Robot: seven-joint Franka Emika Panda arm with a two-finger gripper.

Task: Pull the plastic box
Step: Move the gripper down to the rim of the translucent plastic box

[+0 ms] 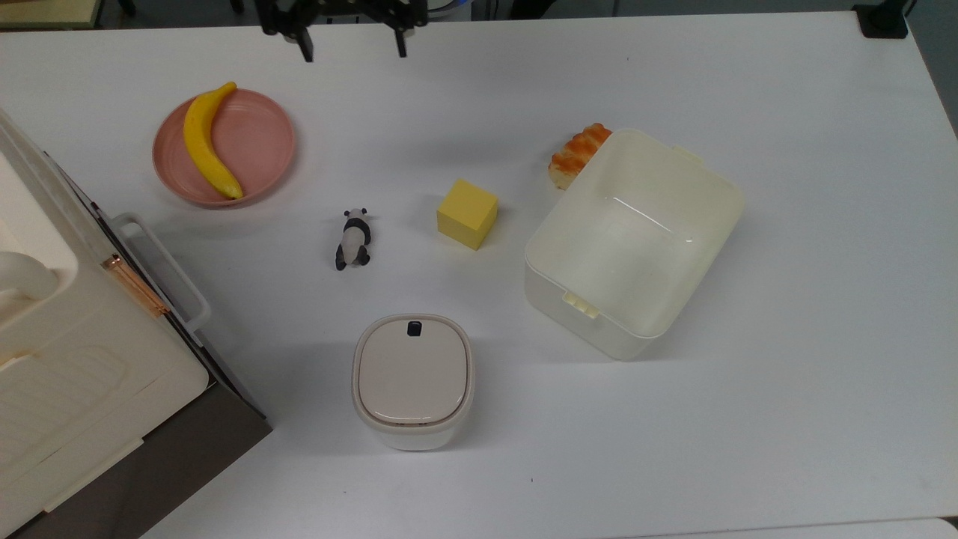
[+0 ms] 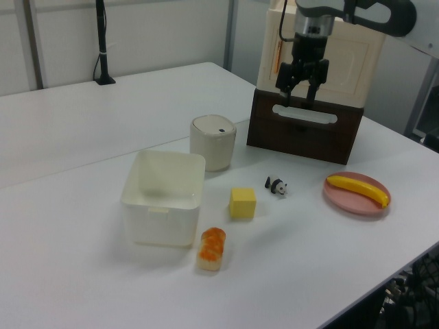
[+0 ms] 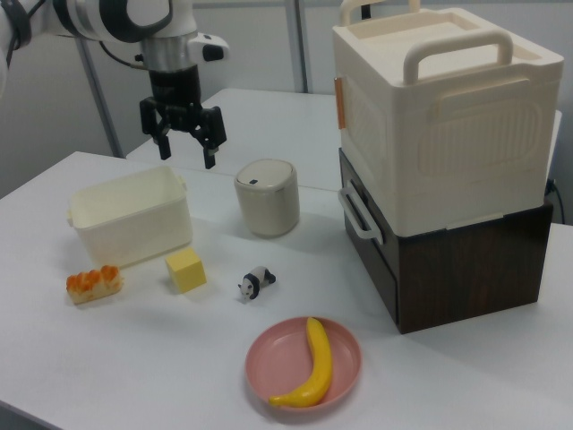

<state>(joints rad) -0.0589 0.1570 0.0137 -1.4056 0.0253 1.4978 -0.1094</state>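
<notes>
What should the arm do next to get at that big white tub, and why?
Probably carry the pincer across toward the plastic box and lower it over a wall. The pincer hangs open high above the table, far from the box, which lies lidless and untouched beside the bread.

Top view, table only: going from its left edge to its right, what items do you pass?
Cream case → banana on pink plate → panda figure → lidded bin → yellow block → bread → plastic box.
</notes>
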